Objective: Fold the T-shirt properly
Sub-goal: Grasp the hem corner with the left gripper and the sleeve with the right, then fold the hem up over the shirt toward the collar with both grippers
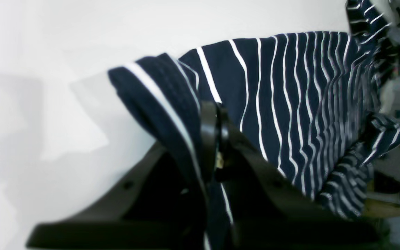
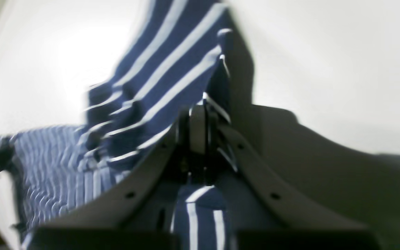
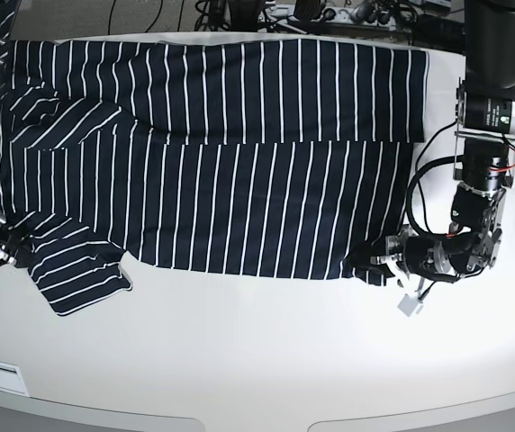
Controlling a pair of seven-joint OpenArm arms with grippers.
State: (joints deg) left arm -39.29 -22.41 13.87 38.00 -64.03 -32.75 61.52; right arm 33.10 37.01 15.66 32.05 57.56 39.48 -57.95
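The navy T-shirt [image 3: 239, 180] with thin white stripes lies spread across the white table [image 3: 257, 360], its top part folded over along a horizontal line. At the base view's right, my left gripper [image 3: 374, 261] is shut on the shirt's lower right corner. The left wrist view shows its black fingers [image 1: 215, 139] pinching a raised fold of the striped cloth [image 1: 290, 104]. At the far left, my right gripper [image 3: 10, 243] is shut on the cloth beside a sleeve. In the right wrist view, the cloth [image 2: 158, 86] rises out of that shut gripper [image 2: 200, 135].
Cables and gear [image 3: 266, 13] run along the table's back edge. The left arm's column [image 3: 487, 117] stands at the right with a small white tag [image 3: 408, 304] hanging below its wrist. The table's curved front edge [image 3: 257, 409] is near.
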